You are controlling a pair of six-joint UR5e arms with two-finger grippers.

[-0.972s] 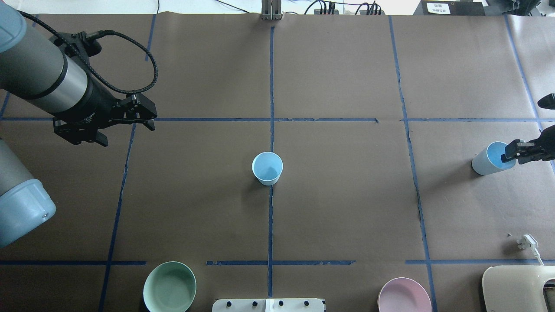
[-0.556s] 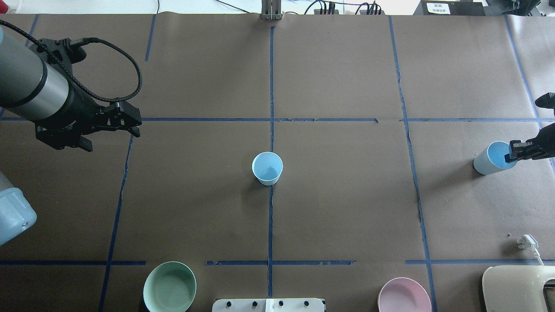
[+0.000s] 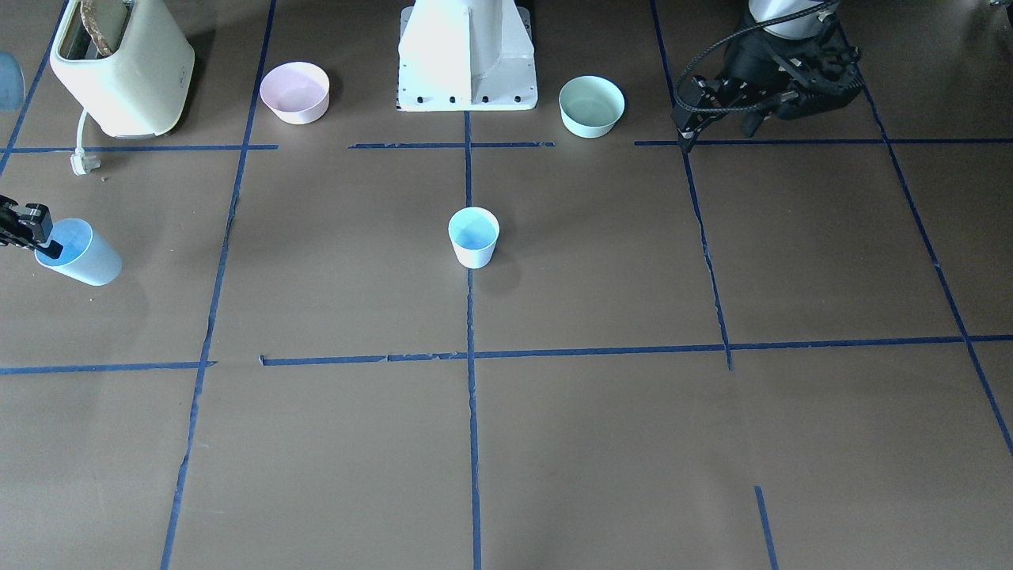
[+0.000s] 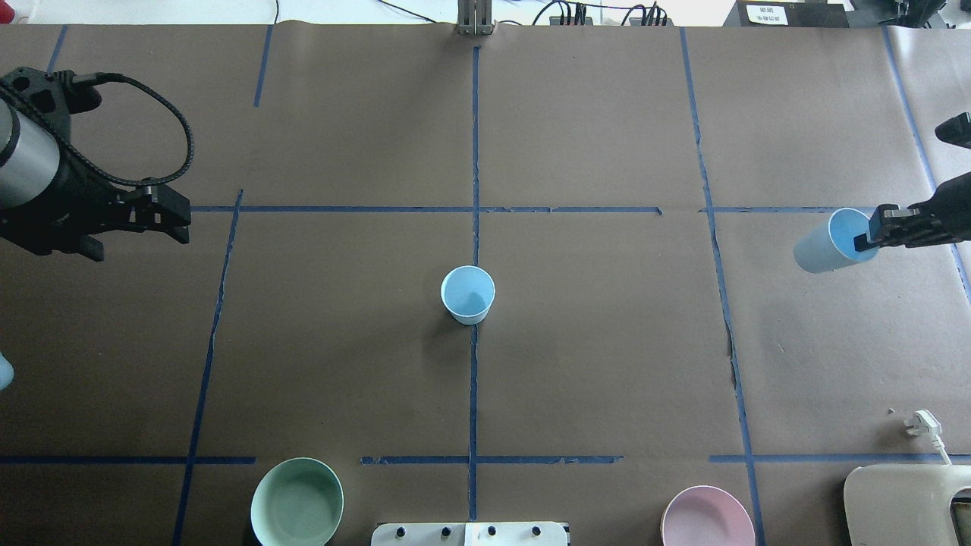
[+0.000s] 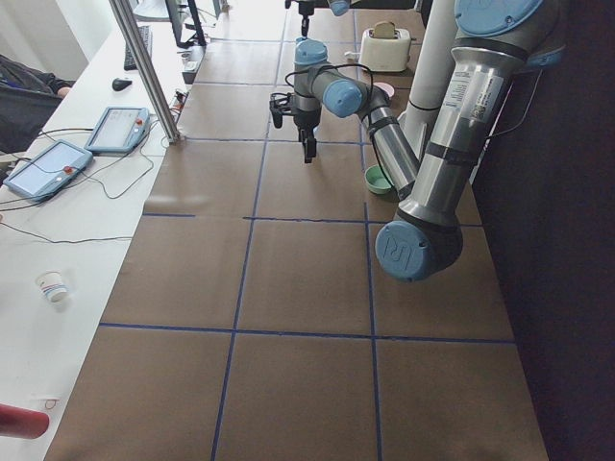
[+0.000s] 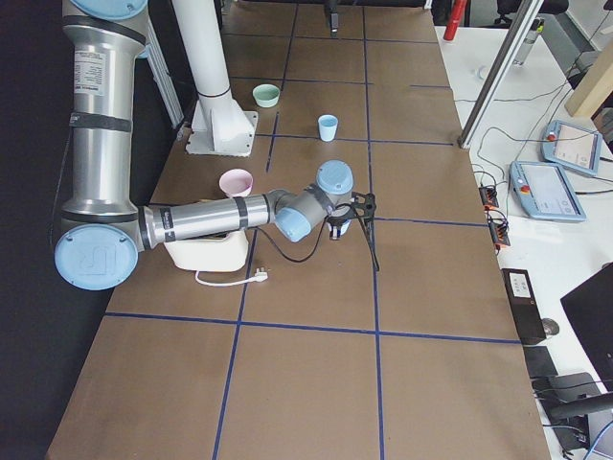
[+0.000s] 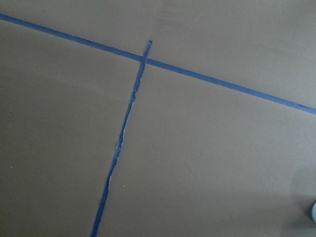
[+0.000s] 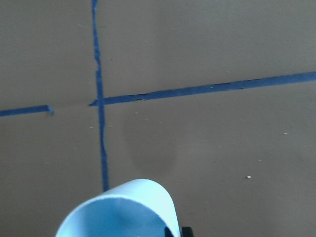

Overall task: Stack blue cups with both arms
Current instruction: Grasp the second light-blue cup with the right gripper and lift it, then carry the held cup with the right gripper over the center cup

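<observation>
One blue cup (image 4: 468, 294) stands upright at the table's centre, on the blue tape line; it also shows in the front view (image 3: 473, 236) and the right side view (image 6: 328, 126). My right gripper (image 4: 868, 233) is shut on the rim of the second blue cup (image 4: 827, 244) at the table's right edge. That cup hangs tilted above the table in the front view (image 3: 77, 252), and its rim fills the bottom of the right wrist view (image 8: 123, 210). My left gripper (image 4: 140, 241) is open and empty, far left of the centre cup.
A mint-green bowl (image 4: 296, 502) and a pink bowl (image 4: 707, 517) sit near the robot's white base (image 3: 467, 55). A cream toaster (image 3: 123, 67) with its loose plug (image 4: 922, 421) stands at the near right corner. Blue tape lines grid the brown table.
My left arm has drawn back to the left, away from the centre cup. My right gripper has lifted its cup off the table, tilted, and carried it a little farther from the robot.
</observation>
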